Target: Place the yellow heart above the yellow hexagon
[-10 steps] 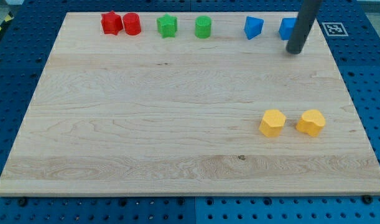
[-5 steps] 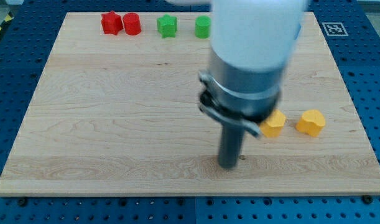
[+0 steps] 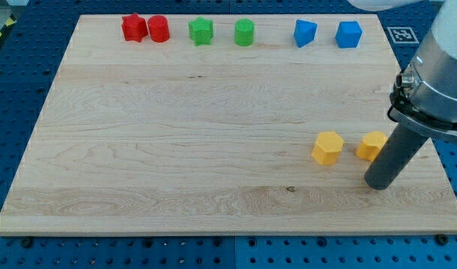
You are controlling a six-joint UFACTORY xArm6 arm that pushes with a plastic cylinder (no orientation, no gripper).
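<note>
The yellow hexagon (image 3: 327,147) lies on the wooden board (image 3: 176,149) at the lower right. The yellow heart (image 3: 372,145) lies just to its right, partly hidden by my rod. My tip (image 3: 378,184) rests on the board just below the yellow heart, to the lower right of the hexagon. The arm's body fills the view's right edge.
Along the board's top edge lie a red star (image 3: 133,28), a red cylinder (image 3: 158,28), a green star (image 3: 201,31), a green cylinder (image 3: 244,32), a blue wedge (image 3: 304,33) and a blue cube (image 3: 348,34). A marker tag (image 3: 402,34) sits at the top right.
My tip went from the top right by the blue cube, down to the board's lower middle, then right to just below the yellow heart. The blocks have not moved.
</note>
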